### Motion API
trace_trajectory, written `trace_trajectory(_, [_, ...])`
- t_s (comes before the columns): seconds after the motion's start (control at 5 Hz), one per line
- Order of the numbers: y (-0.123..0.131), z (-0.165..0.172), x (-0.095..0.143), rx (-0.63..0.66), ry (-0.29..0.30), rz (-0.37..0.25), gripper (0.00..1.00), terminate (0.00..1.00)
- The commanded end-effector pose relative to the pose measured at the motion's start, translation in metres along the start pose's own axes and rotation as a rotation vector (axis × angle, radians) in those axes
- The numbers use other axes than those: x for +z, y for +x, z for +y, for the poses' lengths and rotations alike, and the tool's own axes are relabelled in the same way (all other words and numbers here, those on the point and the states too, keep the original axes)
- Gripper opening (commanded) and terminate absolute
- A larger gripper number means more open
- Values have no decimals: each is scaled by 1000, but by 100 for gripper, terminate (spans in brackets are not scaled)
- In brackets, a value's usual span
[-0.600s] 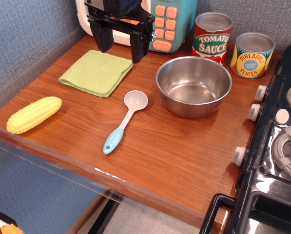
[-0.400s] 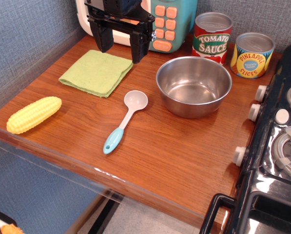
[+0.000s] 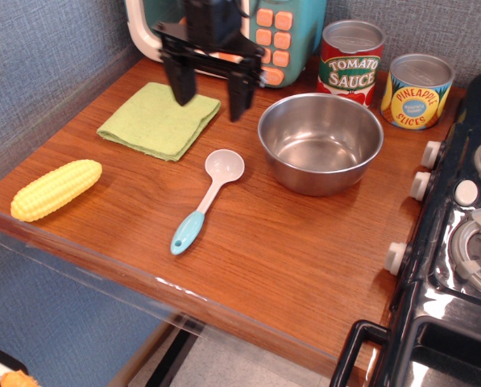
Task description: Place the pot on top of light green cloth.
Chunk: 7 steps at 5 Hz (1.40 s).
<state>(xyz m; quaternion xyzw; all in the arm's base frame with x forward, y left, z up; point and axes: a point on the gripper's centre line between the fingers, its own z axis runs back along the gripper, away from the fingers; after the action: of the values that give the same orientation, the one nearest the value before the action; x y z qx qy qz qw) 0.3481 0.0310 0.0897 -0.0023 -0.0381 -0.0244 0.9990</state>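
The round shiny steel pot point(image 3: 321, 142) stands on the wooden table point(image 3: 288, 258), right of the flat light green cloth point(image 3: 159, 119), not touching it. My black claw point(image 3: 212, 95) hangs released between them, holding nothing. Near lies a white-blue spoon point(image 3: 208, 199).

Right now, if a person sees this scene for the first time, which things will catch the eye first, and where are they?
The shiny pot stands out most, right of centre on the wooden counter, in front of the tomato sauce can and the pineapple can. Left of it lies the light green cloth, with the open black gripper above its right edge. The yellow toy corn lies near the left edge.
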Motion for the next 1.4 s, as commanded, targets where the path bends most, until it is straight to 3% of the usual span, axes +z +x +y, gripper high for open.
trace_trajectory(0.0, [40, -3, -17, 24, -9, -50, 100, 0])
trace_trajectory(0.4, [59, -27, -41, -36, 2, -70, 100, 0])
trace_trajectory(0.6, [58, -33, -45, -55, 13, -83, 0, 0])
trace_trajectory(1.0, [57, -42, -29, -77, 0, -117, 0, 0])
trace_trajectory(1.2, [59, -32, -2, -33, -54, -149, 0, 0])
